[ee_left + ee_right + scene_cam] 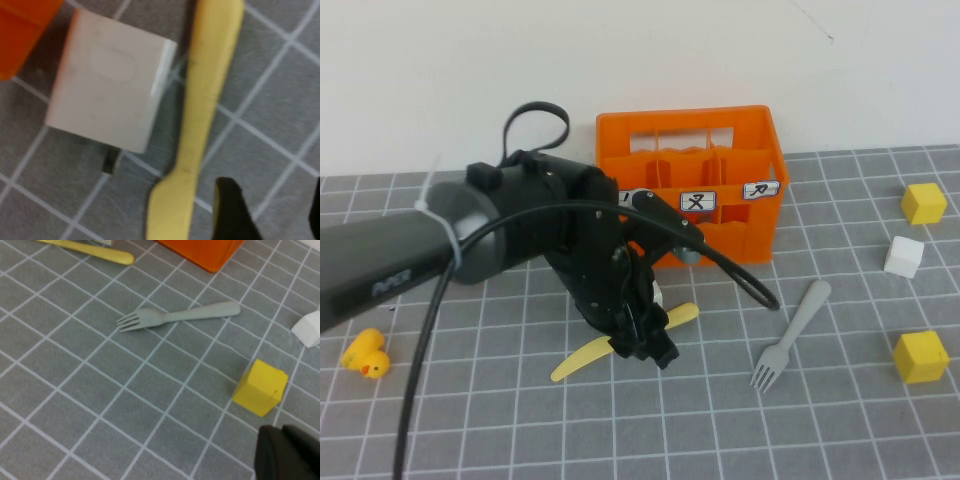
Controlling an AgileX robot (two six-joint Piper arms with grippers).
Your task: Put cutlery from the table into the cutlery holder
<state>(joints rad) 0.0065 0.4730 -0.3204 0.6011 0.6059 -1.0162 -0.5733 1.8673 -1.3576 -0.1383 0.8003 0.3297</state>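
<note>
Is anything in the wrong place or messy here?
Nothing is spilled or broken. The knife and fork lie on the table, not in the cutlery holder. The left gripper is low over the knife; the right gripper is high above the table.

The left gripper point(645, 335) covers the middle of the pale-yellow knife point(582, 360) in front of the orange crate point(740, 170), the crate's left label is half hidden, and the right gripper point(287, 452) is cut off.
</note>
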